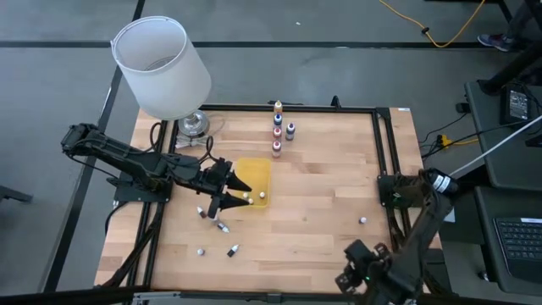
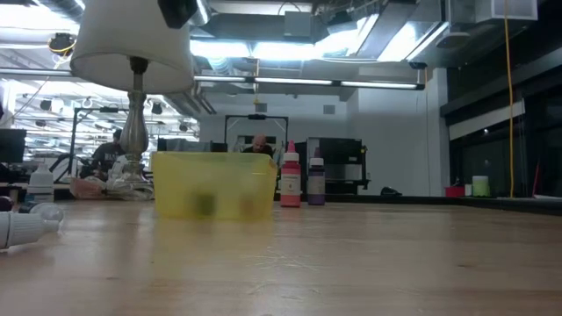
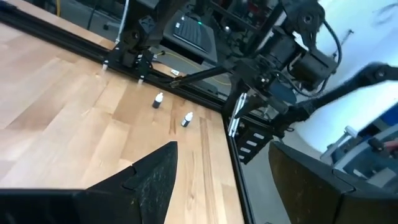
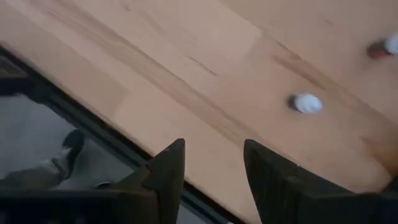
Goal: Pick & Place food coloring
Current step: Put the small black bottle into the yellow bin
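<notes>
Left gripper (image 1: 227, 190) hangs open and empty beside the yellow tray (image 1: 252, 182), placed to fetch loose food coloring bottles (image 1: 222, 225); right gripper (image 4: 211, 168), part-open, holds nothing.

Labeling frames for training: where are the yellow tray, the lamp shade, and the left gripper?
yellow tray (image 1: 254, 174): high view, bare floor.
lamp shade (image 1: 163, 68): high view, side wall.
left gripper (image 1: 241, 193): high view, between fingertips.

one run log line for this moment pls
left gripper: open, empty, beside yellow tray | right gripper: open, empty, near table edge | food coloring bottles: upright row at far edge, others scattered
</notes>
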